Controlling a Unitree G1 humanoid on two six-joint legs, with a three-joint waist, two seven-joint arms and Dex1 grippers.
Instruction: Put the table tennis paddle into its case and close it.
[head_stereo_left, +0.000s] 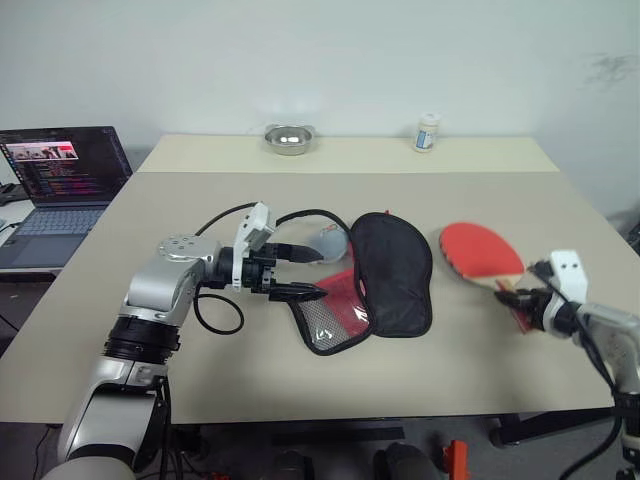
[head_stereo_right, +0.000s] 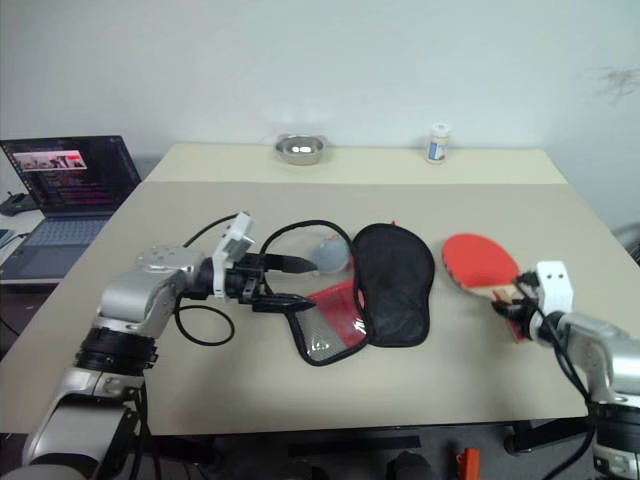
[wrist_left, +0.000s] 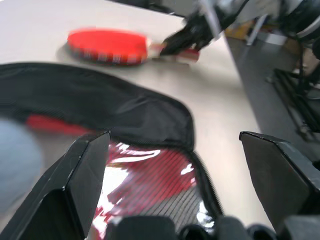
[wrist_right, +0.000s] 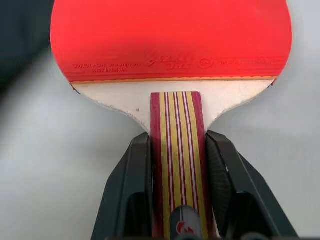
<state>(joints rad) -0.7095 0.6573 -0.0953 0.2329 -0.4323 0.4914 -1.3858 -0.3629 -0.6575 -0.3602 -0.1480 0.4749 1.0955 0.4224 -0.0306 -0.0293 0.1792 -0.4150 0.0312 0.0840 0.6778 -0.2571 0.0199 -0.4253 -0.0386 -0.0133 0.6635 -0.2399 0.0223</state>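
An office-like lab: plain beige table (head_stereo_left: 200, 390), bare white wall (head_stereo_left: 300, 60), open laptop (head_stereo_left: 60, 190) alongside

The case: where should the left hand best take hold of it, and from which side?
Probably the raised edge of the open mouth on the case, approached from the robot's left, where the open left hand waits. The flap stands up off the table there; the rest lies flat, giving little to pinch.

Beige table (head_stereo_left: 300, 380) (open laptop (head_stereo_left: 62, 180) beside), white wall (head_stereo_left: 350, 50)
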